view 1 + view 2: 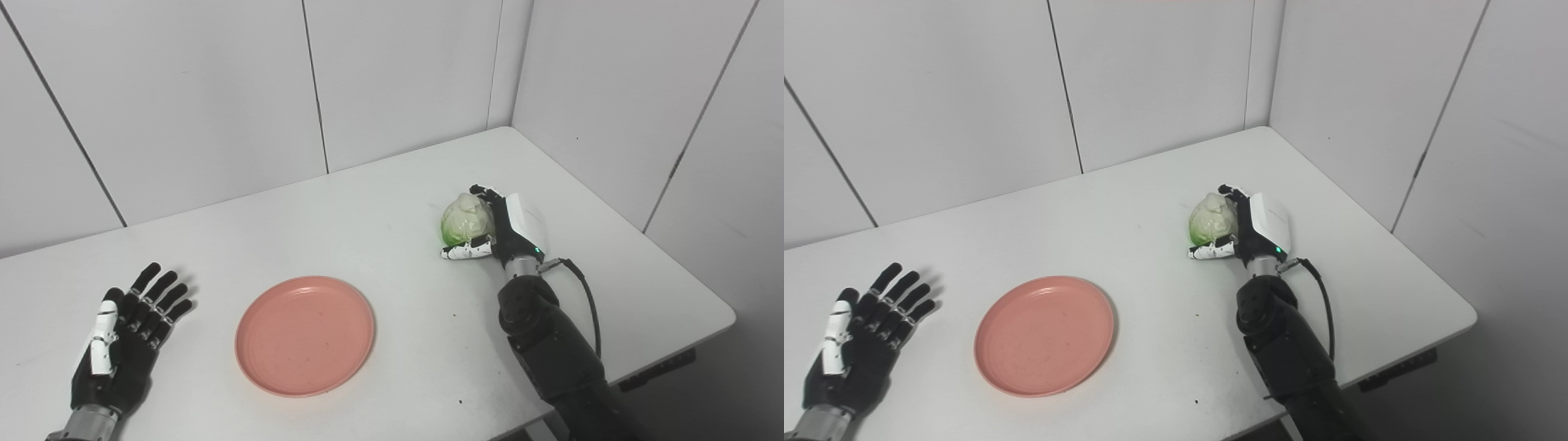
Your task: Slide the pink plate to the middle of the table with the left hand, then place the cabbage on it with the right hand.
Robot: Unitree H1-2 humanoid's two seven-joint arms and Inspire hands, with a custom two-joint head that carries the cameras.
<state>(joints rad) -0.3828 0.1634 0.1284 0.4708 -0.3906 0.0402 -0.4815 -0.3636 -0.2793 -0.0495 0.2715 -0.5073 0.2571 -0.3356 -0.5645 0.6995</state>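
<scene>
With the round pink plastic plate [304, 335] mid-table, the right robot hand [499, 228] grasps the pale green cabbage [467, 219] well right of it; next, lift and carry plateward. Left robot hand [122, 334] lies released.

A plain white worktop [392, 202] fills the view, tucked into a corner of pale wall panels, its near right corner rounded. On it, toward the near left of centre, sits a pink plate [305, 335], flat and bare, and well apart on the right the cabbage [465, 219], pale with a green patch low on its side, looks to be on the surface with the right hand [499, 229] curled round it. Over at the far left the left hand [125, 334] lies palm up with fingers spread, clear of the plate.
</scene>
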